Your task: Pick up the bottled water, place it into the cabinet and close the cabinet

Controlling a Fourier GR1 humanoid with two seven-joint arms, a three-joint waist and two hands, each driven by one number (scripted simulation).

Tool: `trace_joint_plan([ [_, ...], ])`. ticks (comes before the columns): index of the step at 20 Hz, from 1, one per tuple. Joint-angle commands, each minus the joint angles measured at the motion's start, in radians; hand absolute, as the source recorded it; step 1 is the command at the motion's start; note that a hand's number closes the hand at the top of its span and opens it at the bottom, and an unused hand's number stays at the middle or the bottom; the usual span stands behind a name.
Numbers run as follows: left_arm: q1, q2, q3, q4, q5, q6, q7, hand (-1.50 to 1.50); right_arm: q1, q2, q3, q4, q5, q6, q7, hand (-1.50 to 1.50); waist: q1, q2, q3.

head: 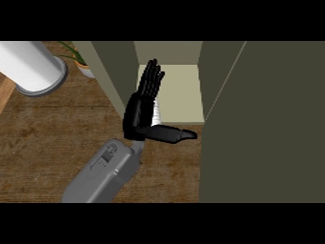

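Bottled water is partly visible; judged light, rigid and slippery, so grasp it mid-body. Left hand [145, 102], fingers straight and thumb spread, holds the bottle, reaching into open cabinet [182, 90] ahead.

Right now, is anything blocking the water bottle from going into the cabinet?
Nothing visible does. The door is open at right, and the left hand, with a white sliver of bottle in it, points at the shelf.

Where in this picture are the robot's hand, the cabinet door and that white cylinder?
left hand [142, 112]: head view, on the palm.
cabinet door [277, 124]: head view, on the door's flat face.
white cylinder [24, 64]: head view, on its side.
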Motion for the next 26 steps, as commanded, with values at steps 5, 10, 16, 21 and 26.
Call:
trace_joint_plan([
  [5, 0.205, 0.04, -0.076, -0.283, -0.015, -0.048, 0.029, -1.5, 0.05, -0.039, 0.005, -0.144, 0.028, 0.02, 0.022, -1.5, 0.003, -0.004, 0.0],
  [10, 0.296, 0.095, -0.101, -0.385, -0.01, -0.064, 0.091, 1.5, 0.026, -0.143, -0.042, -0.124, 0.045, 0.119, -0.011, 1.5, 0.003, -0.003, 0.0],
  [16, 0.481, 0.215, -0.087, -0.549, 0.007, -0.088, 0.076, 1.5, 0.125, -0.247, 0.007, -0.167, 0.124, 0.256, -0.073, 1.5, -0.003, -0.011, 0.0],
  [21, 0.612, 0.31, -0.021, -0.621, 0.037, -0.128, 0.033, -1.5, 0.12, -0.257, 0.107, -0.243, 0.23, 0.281, -0.09, 1.5, -0.003, -0.013, -0.002],
  [26, 0.673, 0.344, 0.076, -0.678, 0.122, -0.156, 0.036, -1.5, 0.135, -0.28, 0.224, -0.276, 0.294, 0.295, -0.059, 1.5, -0.009, -0.01, -0.004],
])
